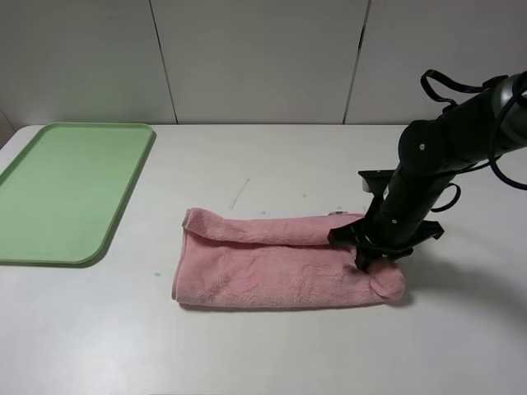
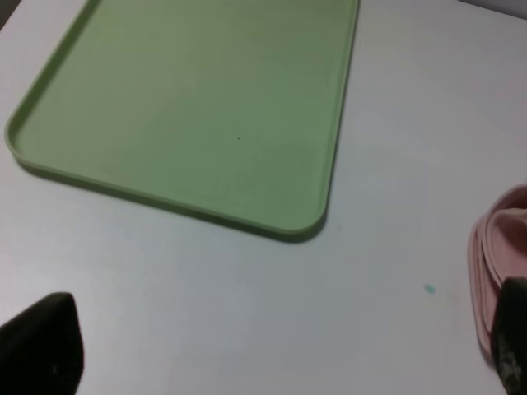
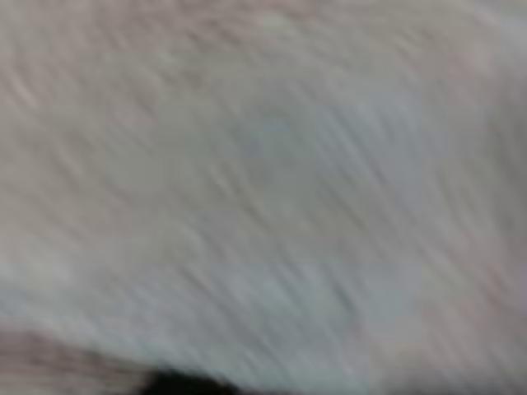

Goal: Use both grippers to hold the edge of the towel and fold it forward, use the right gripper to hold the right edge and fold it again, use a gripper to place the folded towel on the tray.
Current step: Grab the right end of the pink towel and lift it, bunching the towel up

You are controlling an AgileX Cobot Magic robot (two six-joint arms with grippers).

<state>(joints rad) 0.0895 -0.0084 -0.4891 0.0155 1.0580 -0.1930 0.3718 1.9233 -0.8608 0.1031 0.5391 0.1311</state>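
The pink towel (image 1: 280,267) lies on the table as a long folded strip. My right gripper (image 1: 366,262) comes down from the right onto its right end. The fingers look drawn together into a narrow tip dug into the cloth near the right edge of the towel (image 1: 394,284). Blurred towel pile (image 3: 263,181) fills the right wrist view. The light-green tray (image 1: 70,189) sits at the far left with nothing on it. My left gripper (image 2: 276,346) hovers near the tray (image 2: 189,107), its fingertips (image 2: 41,346) wide apart and holding nothing. The towel's left end (image 2: 498,247) shows beside it.
White wall panels stand behind the table. Bare white tabletop (image 1: 263,164) lies between the tray and the towel, with a faint scratch mark and a small teal speck (image 2: 429,288). The right arm's cables (image 1: 461,90) loop above the table's right side.
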